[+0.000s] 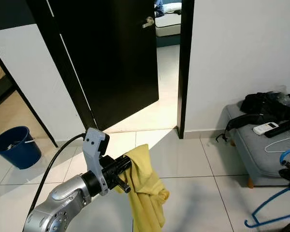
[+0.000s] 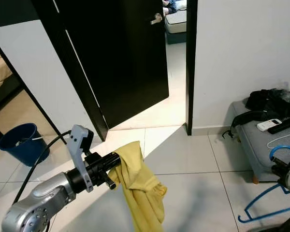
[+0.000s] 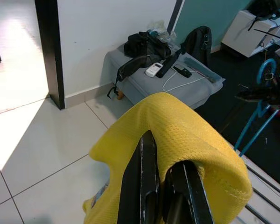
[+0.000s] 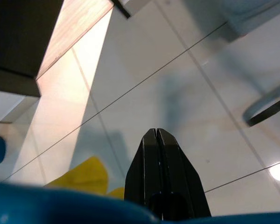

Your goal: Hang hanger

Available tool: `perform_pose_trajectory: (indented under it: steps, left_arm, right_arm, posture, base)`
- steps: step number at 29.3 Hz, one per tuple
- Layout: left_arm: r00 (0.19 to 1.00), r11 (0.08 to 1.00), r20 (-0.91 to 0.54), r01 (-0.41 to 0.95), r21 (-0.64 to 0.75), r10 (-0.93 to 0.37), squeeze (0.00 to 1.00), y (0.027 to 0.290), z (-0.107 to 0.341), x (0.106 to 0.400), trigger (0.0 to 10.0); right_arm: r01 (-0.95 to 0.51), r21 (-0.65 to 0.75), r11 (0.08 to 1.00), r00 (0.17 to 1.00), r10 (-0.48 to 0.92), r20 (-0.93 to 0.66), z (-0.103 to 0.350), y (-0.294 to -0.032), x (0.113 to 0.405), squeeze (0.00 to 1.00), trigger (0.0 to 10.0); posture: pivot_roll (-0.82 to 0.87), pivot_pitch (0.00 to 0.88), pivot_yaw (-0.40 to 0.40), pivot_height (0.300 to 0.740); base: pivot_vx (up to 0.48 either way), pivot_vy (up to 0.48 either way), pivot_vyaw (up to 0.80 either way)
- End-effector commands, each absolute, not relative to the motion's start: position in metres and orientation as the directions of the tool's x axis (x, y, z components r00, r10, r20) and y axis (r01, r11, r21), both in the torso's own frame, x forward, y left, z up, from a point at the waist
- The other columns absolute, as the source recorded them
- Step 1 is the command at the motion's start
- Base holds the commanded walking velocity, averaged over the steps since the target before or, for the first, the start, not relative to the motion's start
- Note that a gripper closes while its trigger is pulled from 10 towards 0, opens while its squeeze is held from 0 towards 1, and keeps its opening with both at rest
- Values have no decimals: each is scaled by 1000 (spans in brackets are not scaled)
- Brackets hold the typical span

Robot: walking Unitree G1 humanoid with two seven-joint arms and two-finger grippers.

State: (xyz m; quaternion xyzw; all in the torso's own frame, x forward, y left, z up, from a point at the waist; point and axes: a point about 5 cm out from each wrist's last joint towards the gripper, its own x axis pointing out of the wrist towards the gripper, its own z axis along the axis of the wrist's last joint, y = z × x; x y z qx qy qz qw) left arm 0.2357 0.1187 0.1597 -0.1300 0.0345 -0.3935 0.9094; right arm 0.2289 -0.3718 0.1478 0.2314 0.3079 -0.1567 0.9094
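One blue hanger point(image 2: 268, 198) sat at the right gripper point(image 4: 157, 140), low beside the grey bench point(image 1: 261, 150), its hook curling up in front of the bench's near edge and its body angling down over the tiled floor point(image 1: 183, 159). That right gripper's two black fingers were pressed fully together in the wrist view, with the blue plastic bar across their base. Away from the bench, toward the blue bucket point(image 1: 14, 146), the left gripper point(image 1: 125, 178) was closed on a yellow cloth point(image 1: 147, 186) that draped over its fingers and hung down. On the bench lay a black bag point(image 1: 266, 105) and a white remote point(image 1: 266, 128). Beyond stood a black door point(image 1: 111, 58), open.
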Motion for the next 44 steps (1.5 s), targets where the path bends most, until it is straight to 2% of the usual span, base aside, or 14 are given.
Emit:
perform_pose_trajectory:
  steps: [1, 6, 13, 15, 18, 20, 25, 27, 31, 33, 39, 40, 41, 44]
  left_arm:
    - [695, 668, 44, 705, -239, -717, 0, 124, 162, 237, 10000]
    - [695, 668, 47, 705, -240, -717, 0, 123, 162, 236, 10000]
    - [694, 665, 50, 707, -242, -719, 0, 123, 162, 237, 10000]
    - [690, 662, 51, 710, -242, -722, 0, 123, 162, 237, 10000]
    - [689, 660, 52, 711, -242, -723, 0, 122, 162, 237, 10000]
    - [687, 657, 55, 713, -245, -725, 0, 122, 162, 237, 10000]
    - [691, 660, 60, 710, -248, -721, 0, 123, 163, 237, 10000]
    - [691, 659, 60, 710, -248, -721, 0, 122, 162, 237, 10000]
    - [690, 659, 61, 711, -247, -721, 0, 122, 162, 237, 10000]
    - [694, 663, 67, 708, -245, -717, 0, 121, 162, 236, 10000]
    - [695, 663, 63, 706, -247, -716, 0, 122, 161, 233, 10000]
    - [694, 662, 62, 707, -247, -718, 0, 122, 161, 233, 10000]
    - [688, 658, 59, 712, -245, -723, 0, 122, 161, 232, 10000]
    - [685, 655, 59, 716, -243, -726, 0, 122, 162, 233, 10000]
  right_arm:
    - [423, 361, 831, 761, -110, -639, 145, -366, 231, 0, 10000]
    - [454, 374, 809, 776, -153, -612, 147, -365, 235, 0, 10000]
    - [576, 352, 738, 795, -404, -453, 166, -378, 241, 0, 10000]
    - [656, 264, 707, 755, -614, -231, 191, -381, 239, 0, 10000]
    - [679, 233, 696, 731, -669, -132, 202, -378, 237, 0, 10000]
    - [725, 105, 681, 684, -729, 9, 219, -366, 234, 0, 10000]
    - [695, -208, 688, 712, -620, 329, 265, -330, 247, 0, 10000]
    - [681, -236, 694, 723, -583, 370, 271, -321, 251, 0, 10000]
    - [667, -181, 723, 729, -582, 360, 271, -312, 259, 0, 10000]
    - [657, -105, 747, 743, -616, 262, 247, -310, 265, 0, 10000]
    - [664, -87, 743, 746, -649, 150, 221, -310, 262, 0, 10000]
    - [677, -75, 732, 736, -671, 90, 210, -312, 260, 0, 10000]
    - [715, -2, 699, 694, -711, -109, 179, -319, 253, 0, 10000]
    - [706, 7, 708, 684, -679, -268, 154, -319, 248, 0, 10000]
  posture:
    - [-184, 0, 112, 740]
    - [-184, 0, 111, 740]
    - [-192, 0, 113, 740]
    - [-192, 0, 113, 740]
    - [-193, 0, 114, 740]
    - [-192, 0, 112, 740]
    - [-190, 0, 109, 740]
    - [-190, 0, 104, 740]
    - [-189, 0, 99, 740]
    - [-179, 0, 83, 740]
    - [-175, 0, 82, 740]
    - [-175, 0, 82, 740]
    - [-178, 0, 85, 740]
    - [-184, 0, 92, 740]
  base:
    - [0, 0, 0]
    - [0, 0, 0]
    - [0, 0, 0]
    - [0, 0, 0]
    - [0, 0, 0]
    - [0, 0, 0]
    - [0, 0, 0]
    - [0, 0, 0]
    - [0, 0, 0]
    - [0, 0, 0]
    - [0, 0, 0]
    - [0, 0, 0]
    - [0, 0, 0]
    - [0, 0, 0]
